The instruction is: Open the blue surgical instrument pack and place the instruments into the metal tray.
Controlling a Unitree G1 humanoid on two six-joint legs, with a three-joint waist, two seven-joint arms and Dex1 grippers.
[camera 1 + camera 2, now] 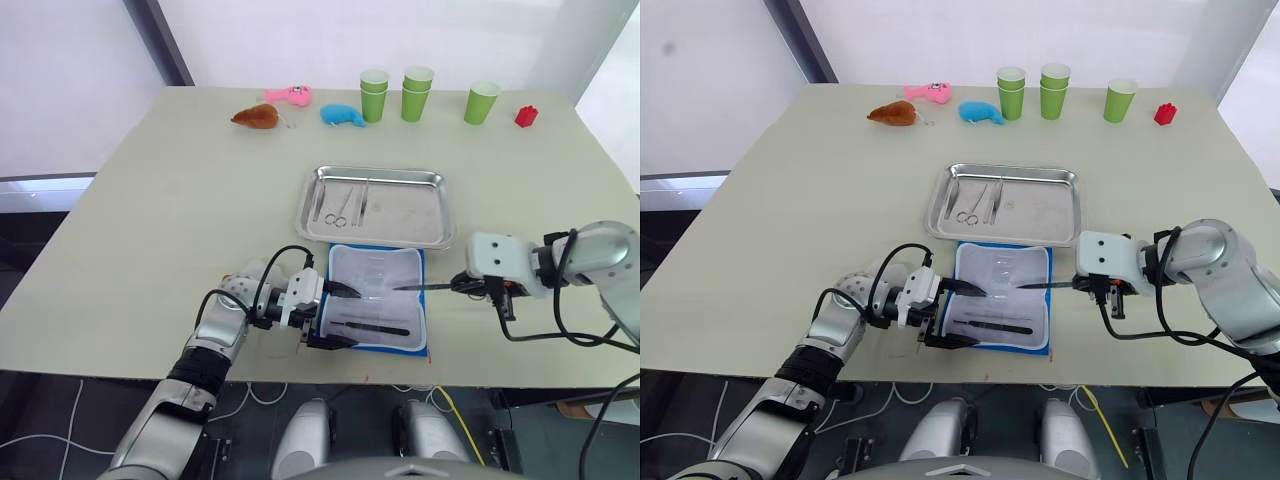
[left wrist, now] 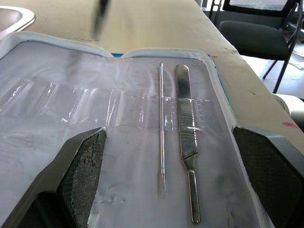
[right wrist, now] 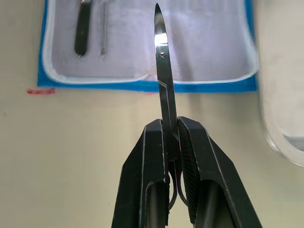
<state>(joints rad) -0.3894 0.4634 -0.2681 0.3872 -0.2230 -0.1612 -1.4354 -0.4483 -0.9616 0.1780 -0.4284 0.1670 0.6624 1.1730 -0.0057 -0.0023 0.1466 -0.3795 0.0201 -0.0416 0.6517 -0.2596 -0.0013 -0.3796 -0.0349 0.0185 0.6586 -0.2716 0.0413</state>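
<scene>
Scissors (image 1: 338, 206) in metal tray (image 1: 420, 235); pack (image 1: 400, 335) open

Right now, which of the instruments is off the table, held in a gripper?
The scissors, clamped in the right gripper beside the open pack. The others lie in the pack or in the metal tray.

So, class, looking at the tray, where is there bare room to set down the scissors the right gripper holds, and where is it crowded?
The metal tray is bare across its middle and right part, bordered by the right rim. Its left part is crowded with instruments already lying there. The right gripper is shut on the scissors, above the table beside the open blue pack.
</scene>
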